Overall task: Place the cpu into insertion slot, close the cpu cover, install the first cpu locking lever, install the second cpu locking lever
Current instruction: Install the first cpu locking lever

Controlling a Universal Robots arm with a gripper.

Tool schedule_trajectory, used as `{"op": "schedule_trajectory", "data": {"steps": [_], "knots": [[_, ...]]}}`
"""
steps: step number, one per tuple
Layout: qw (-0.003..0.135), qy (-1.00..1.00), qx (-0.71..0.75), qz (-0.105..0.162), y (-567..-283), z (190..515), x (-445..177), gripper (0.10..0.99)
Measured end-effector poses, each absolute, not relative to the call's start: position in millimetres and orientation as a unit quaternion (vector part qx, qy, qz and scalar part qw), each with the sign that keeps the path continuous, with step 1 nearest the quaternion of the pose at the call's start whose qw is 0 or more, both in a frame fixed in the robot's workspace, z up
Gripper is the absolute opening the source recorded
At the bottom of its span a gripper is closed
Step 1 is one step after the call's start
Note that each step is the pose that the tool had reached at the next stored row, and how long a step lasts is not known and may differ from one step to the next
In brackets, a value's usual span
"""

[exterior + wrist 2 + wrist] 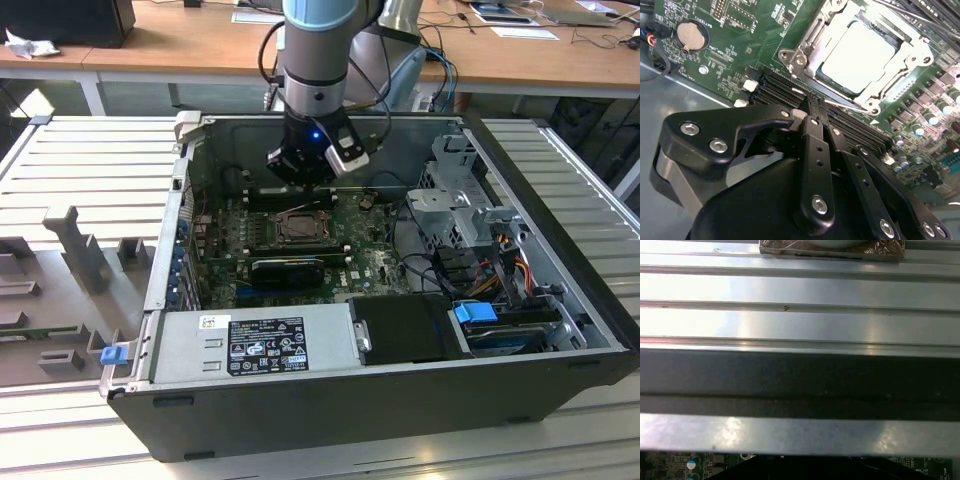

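gripper (812, 107): fingers together, empty | second wrist view: cpu (857, 57) seated under cpu cover (912, 55) (exterior: just dark)

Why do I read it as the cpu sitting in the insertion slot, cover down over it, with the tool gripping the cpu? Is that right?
Not quite. In the second wrist view the cpu lies in the insertion slot under the cpu cover, but the tool is beside the socket, not on the cpu.

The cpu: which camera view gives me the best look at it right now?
The second wrist view: the cpu lies with its pale face up inside the silvery cpu cover, close beyond the pincer. In the exterior view it is a small dark square below the arm. The first wrist view faces metal ribs.
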State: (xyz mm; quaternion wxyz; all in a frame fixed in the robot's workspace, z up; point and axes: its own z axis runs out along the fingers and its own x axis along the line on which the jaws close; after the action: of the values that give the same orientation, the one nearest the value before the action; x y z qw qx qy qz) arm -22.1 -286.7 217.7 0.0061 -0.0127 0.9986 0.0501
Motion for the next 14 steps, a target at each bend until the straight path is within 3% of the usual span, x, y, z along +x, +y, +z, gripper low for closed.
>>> {"op": "schedule_trajectory", "data": {"steps": [14], "knots": [[0.006, 0.998, -0.022, 0.051, -287.3, 209.3, -18.9, 0.106]]}}
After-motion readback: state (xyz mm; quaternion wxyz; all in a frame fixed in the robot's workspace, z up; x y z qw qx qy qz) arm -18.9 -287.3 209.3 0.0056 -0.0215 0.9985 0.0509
